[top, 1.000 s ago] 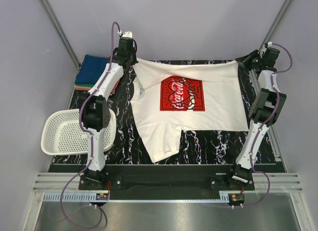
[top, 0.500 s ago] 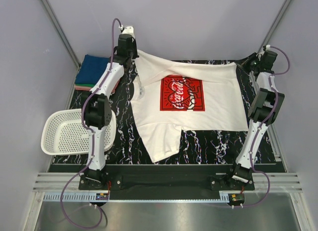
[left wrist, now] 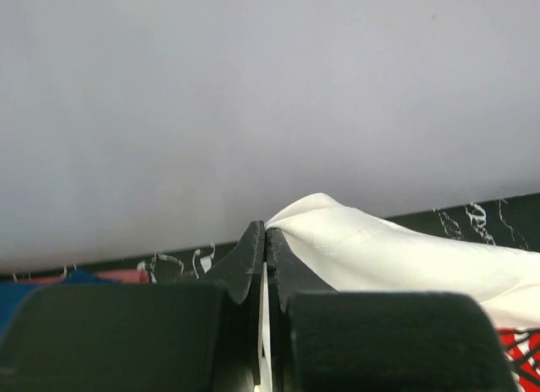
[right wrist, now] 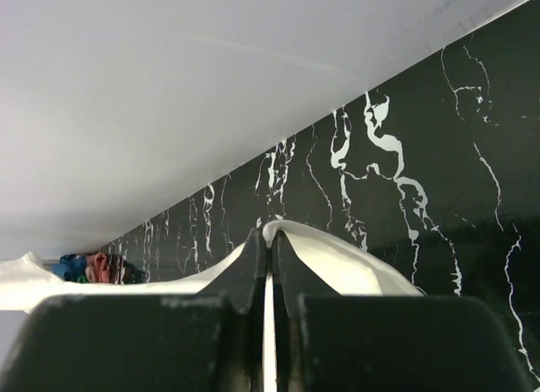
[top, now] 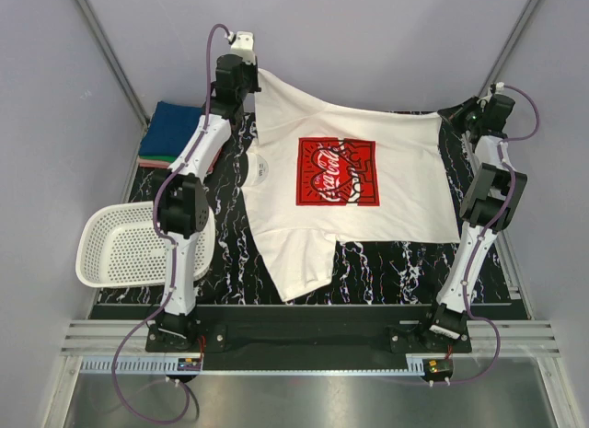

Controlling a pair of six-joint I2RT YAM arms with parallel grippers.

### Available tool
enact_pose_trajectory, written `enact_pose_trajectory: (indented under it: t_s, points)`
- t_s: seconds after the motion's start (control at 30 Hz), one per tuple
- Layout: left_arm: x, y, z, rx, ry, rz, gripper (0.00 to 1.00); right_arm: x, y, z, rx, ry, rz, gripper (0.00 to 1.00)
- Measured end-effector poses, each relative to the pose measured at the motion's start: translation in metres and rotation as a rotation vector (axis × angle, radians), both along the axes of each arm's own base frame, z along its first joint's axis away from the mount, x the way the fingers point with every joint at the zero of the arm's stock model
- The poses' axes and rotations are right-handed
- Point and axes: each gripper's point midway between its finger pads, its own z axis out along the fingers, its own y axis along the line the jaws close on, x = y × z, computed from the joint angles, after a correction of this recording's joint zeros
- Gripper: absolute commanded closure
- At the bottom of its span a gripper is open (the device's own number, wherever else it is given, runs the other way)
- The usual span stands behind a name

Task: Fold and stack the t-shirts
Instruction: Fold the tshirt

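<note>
1. The white t-shirt (top: 368,202) lies spread on the desk (top: 396,262) with its print up, collar to the left and hem to the right, so its long axis runs side to side
2. The left end effector (left wrist: 266,233) is clamped on the far left corner and holds it up off the desk
3. The right end effector (right wrist: 270,233) is clamped on the far hem corner, held up off the desk
4. The body lies nearward of both, so the fold likely draws the far edge over the red print (top: 337,172)
5. A sleeve (top: 304,267) trails toward the near edge, with bare desk to its right
6. The folded stack (top: 173,132) and the basket (top: 129,248) sit left of the left arm (top: 179,212), apart from the shirt
</note>
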Motion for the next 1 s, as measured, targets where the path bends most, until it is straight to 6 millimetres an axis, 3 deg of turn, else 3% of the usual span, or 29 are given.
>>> enact_pose_trajectory:
  t_s: [0.27,0.33,0.5,0.6,0.9,1.0]
  points:
    - [0.006,-0.012,0.008,0.048,-0.081,-0.06,1.0,0.0,-0.002,-0.007,-0.002,-0.012,-0.007,1.0]
    - [0.001,-0.017,-0.001,0.081,-0.079,-0.084,1.0,0.0,-0.003,-0.007,-0.003,-0.012,-0.008,1.0]
    - [-0.025,-0.021,-0.05,0.195,0.01,-0.141,1.0,-0.006,-0.016,-0.016,-0.013,0.002,-0.023,1.0]
    - [-0.044,-0.023,-0.062,0.251,0.043,-0.178,1.0,-0.018,-0.021,-0.029,-0.008,0.039,-0.031,1.0]
    - [-0.101,-0.034,-0.018,0.365,-0.03,-0.241,1.0,-0.054,-0.017,-0.041,0.013,0.121,-0.042,1.0]
    - [-0.119,-0.036,-0.014,0.372,-0.031,-0.255,1.0,-0.065,-0.018,-0.046,0.023,0.152,-0.047,1.0]
